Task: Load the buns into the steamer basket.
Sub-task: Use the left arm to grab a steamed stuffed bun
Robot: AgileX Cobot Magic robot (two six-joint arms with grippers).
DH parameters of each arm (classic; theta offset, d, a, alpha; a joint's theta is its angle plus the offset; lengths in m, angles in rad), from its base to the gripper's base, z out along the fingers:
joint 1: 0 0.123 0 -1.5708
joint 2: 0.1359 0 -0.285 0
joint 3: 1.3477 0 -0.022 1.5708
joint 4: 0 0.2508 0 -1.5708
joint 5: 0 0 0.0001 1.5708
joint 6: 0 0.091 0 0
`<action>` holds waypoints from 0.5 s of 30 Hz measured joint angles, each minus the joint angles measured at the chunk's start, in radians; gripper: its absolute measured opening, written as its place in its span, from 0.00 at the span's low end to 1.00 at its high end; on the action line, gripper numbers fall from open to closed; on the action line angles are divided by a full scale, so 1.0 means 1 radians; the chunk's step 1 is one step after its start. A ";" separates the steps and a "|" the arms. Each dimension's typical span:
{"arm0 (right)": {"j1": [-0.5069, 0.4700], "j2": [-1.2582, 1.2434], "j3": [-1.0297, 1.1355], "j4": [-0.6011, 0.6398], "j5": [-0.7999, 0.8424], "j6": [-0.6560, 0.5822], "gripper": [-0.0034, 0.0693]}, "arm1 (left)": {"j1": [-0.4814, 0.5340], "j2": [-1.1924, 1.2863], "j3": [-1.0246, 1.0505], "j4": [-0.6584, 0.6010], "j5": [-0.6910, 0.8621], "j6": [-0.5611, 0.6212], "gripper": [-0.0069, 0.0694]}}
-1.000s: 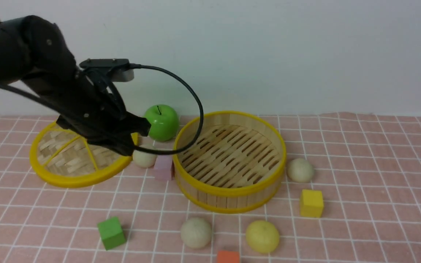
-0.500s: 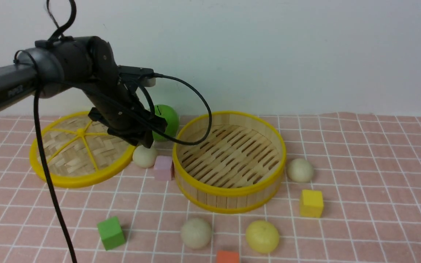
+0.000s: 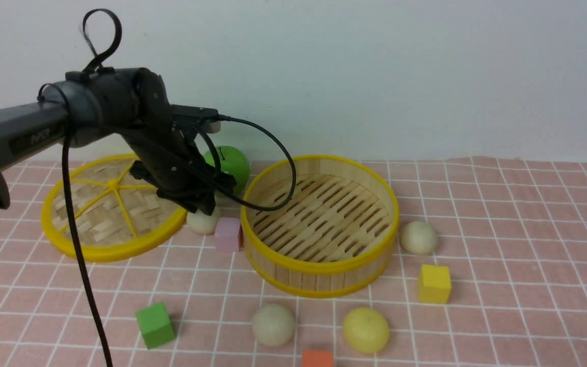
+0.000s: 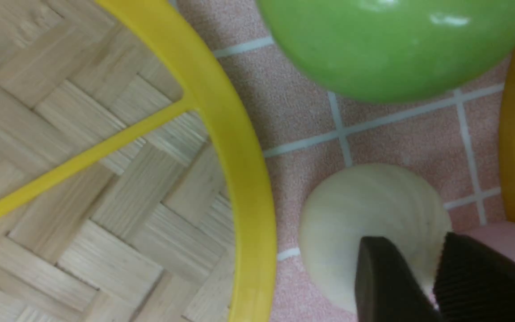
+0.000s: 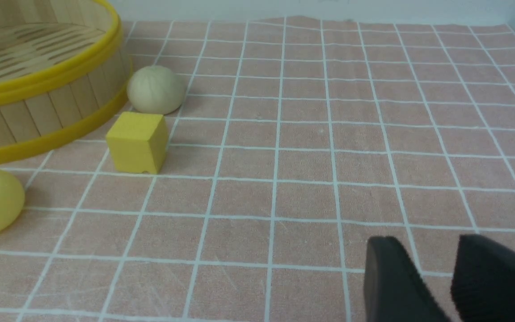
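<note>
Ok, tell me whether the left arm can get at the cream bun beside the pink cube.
Probably yes: the left end effector is right above that bun, nothing covering it. The pink cube and lid rim sit close, leaving tight finger room.

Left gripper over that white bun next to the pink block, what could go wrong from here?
1. The left gripper has only a narrow gap between its fingers, narrower than the bun, so it may press down and roll the bun away.
2. The pink block, the lid and the apple crowd the bun, so opening fingers could knock them.
3. The cable hangs over the steamer basket and may snag its rim.
</note>
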 joint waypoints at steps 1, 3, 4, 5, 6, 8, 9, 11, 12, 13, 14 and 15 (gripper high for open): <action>0.000 0.000 0.000 0.000 0.000 0.000 0.37 | 0.000 0.005 0.000 0.001 -0.001 0.000 0.29; 0.000 0.000 0.000 0.000 0.000 0.000 0.37 | 0.000 0.020 0.000 0.003 -0.004 0.000 0.23; 0.000 0.000 0.000 0.000 0.000 0.000 0.37 | 0.000 0.022 0.000 0.003 -0.004 0.000 0.22; 0.000 0.000 0.000 0.000 0.000 0.000 0.37 | 0.000 0.029 -0.001 0.003 -0.004 0.000 0.21; 0.000 0.000 0.000 0.000 0.000 0.000 0.37 | 0.000 0.029 -0.002 0.003 -0.005 0.000 0.21; 0.000 0.000 0.000 0.000 0.000 0.000 0.37 | 0.000 0.030 -0.006 0.003 -0.006 0.000 0.21; 0.000 0.000 0.000 0.000 0.000 0.000 0.37 | 0.000 0.030 -0.006 0.005 -0.006 0.000 0.20; 0.000 0.000 0.000 0.000 0.000 0.000 0.37 | 0.000 0.030 -0.006 0.007 -0.005 0.000 0.18; 0.000 0.000 0.000 0.000 0.000 0.000 0.37 | 0.000 0.030 -0.006 0.007 -0.005 0.000 0.18; 0.000 0.000 0.000 0.000 0.000 0.000 0.37 | 0.000 0.030 -0.006 0.011 0.000 0.000 0.13; 0.000 0.000 0.000 0.000 0.000 0.000 0.37 | 0.000 0.029 -0.006 0.011 0.002 0.000 0.11; 0.000 0.000 0.000 0.000 0.000 0.000 0.37 | 0.000 0.024 -0.006 0.014 0.009 0.000 0.08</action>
